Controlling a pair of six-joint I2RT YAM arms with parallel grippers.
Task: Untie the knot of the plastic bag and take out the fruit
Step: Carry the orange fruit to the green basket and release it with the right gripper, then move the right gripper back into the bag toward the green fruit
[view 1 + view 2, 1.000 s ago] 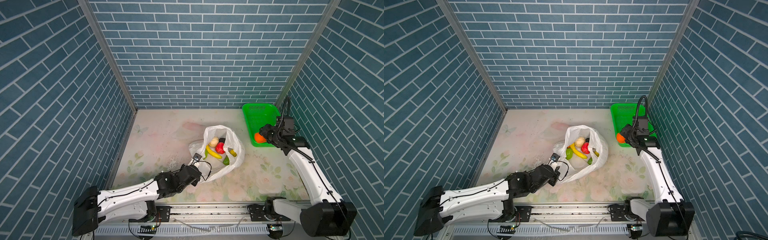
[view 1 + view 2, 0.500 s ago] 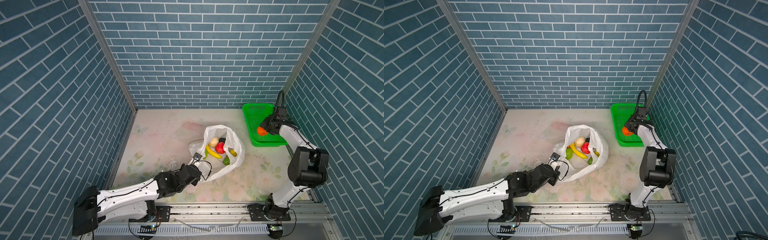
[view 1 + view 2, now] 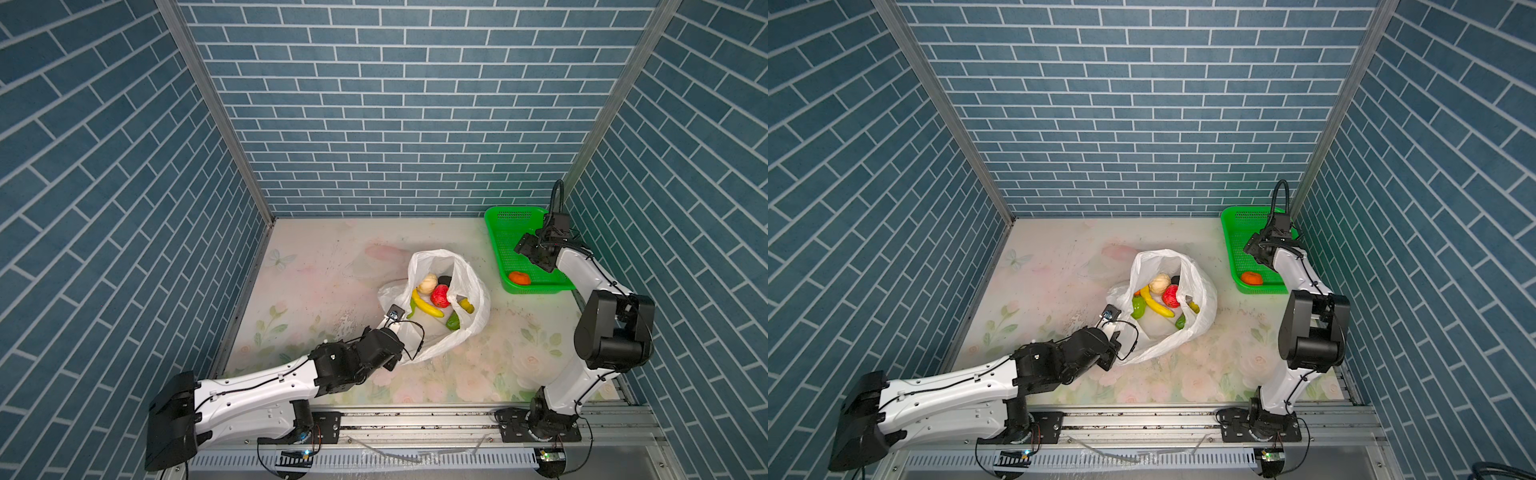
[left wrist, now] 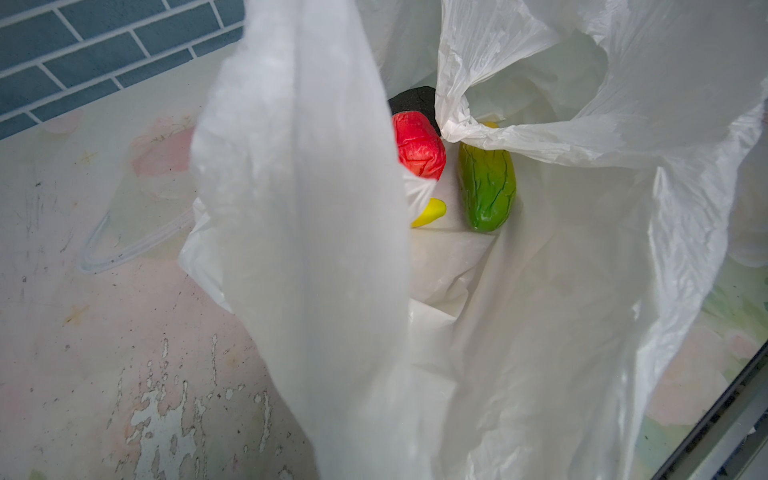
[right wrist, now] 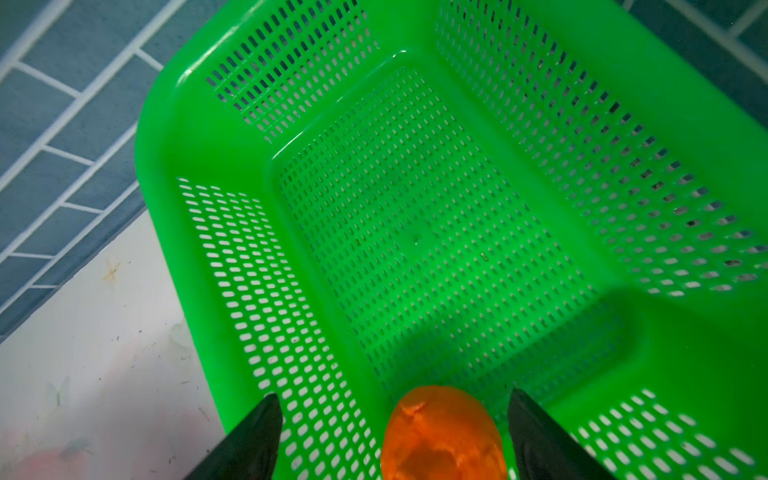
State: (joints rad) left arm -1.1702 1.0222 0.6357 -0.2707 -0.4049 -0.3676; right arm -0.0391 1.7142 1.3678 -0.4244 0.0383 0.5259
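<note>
So the left gripper (image 3: 400, 326) is clamped shut on the near-left rim of the white plastic bag (image 3: 478, 299). It holds that edge up, so the mouth gapes wide open. The fingers themselves don't show in the left wrist view, just bag film hanging right across the lens.

The bag sits on the floral tabletop (image 3: 324, 282), a bit below and right of centre in both top views. The fruit in it:
- whitish knobbly piece (image 3: 428, 283)
- red fruit (image 3: 440, 297) right next to that
- banana (image 3: 426, 308) lying in front of both
- dark oval piece (image 3: 445, 280), mostly tucked behind the red one
- green oblong piece (image 3: 453, 321) nearer the bottom of the frame
- yellow-green piece (image 3: 467, 306), half under the bag's right-hand flap

The right gripper (image 5: 394, 397) is spread wide open, hovering over the green perforated basket (image 3: 496, 232) at the right edge of the frame, by the brick wall. The orange (image 3: 519, 277) lies on the basket floor at its near end. In the right wrist view it sits between the 2 fingers with a clear gap on each side, so nothing is gripped.
</note>
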